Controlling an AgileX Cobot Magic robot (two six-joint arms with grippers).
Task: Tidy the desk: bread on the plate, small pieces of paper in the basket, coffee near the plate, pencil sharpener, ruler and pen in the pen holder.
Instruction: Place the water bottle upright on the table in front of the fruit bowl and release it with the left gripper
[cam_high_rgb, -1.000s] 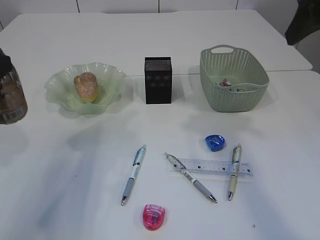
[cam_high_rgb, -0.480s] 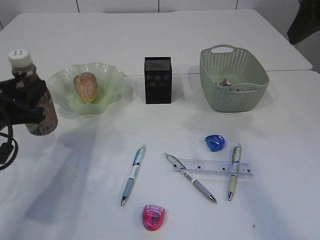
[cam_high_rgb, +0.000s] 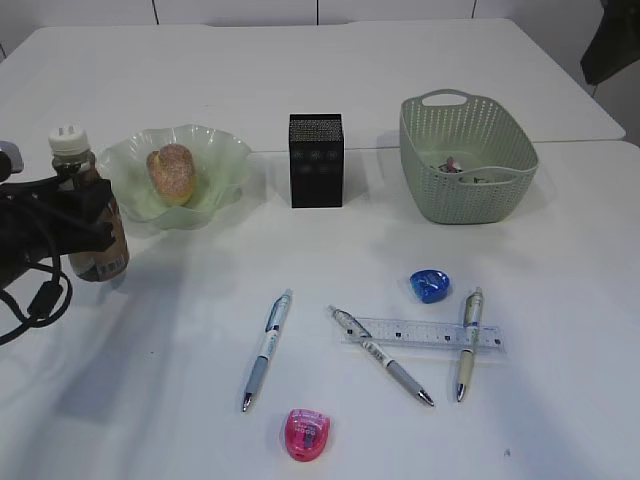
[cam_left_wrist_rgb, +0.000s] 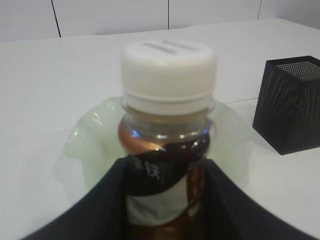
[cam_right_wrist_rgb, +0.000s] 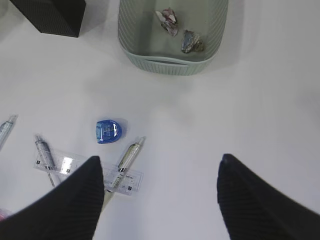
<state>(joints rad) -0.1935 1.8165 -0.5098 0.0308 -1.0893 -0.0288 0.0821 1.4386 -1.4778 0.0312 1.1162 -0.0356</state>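
- Left gripper (cam_left_wrist_rgb: 165, 200) clamps the coffee (cam_high_rgb: 88, 205) between its dark fingers (cam_left_wrist_rgb: 95, 205); the bottle stands upright, long axis vertical, white cap on top, near the desk's left edge and just beside the plate (cam_high_rgb: 215, 160).
- Right gripper (cam_right_wrist_rgb: 160, 200) hangs above the desk's right half, its jaws spread wide with nothing between them.
- Bread (cam_high_rgb: 172, 173) sits in the plate, standing on end and leaning slightly.
- Pen holder (cam_high_rgb: 316, 160) stands upright at the middle of the desk, between the plate and the basket (cam_high_rgb: 468, 158); crumpled paper pieces (cam_right_wrist_rgb: 178, 31) lie inside the basket.
- Ruler (cam_high_rgb: 425, 333) lies flat toward the front right, long axis running left to right; a green pen (cam_high_rgb: 467, 343) crosses its right end and a grey pen (cam_high_rgb: 382, 355) crosses its left end.
- Blue pen (cam_high_rgb: 266, 349) lies apart to their left, tip toward the front edge.
- Blue sharpener (cam_high_rgb: 430, 285) sits just behind the ruler; the pink sharpener (cam_high_rgb: 308, 434) lies near the front edge.
- Desk (cam_high_rgb: 300, 70) is plain white, with a seam across it behind the basket; white wall panels rise beyond its far edge.
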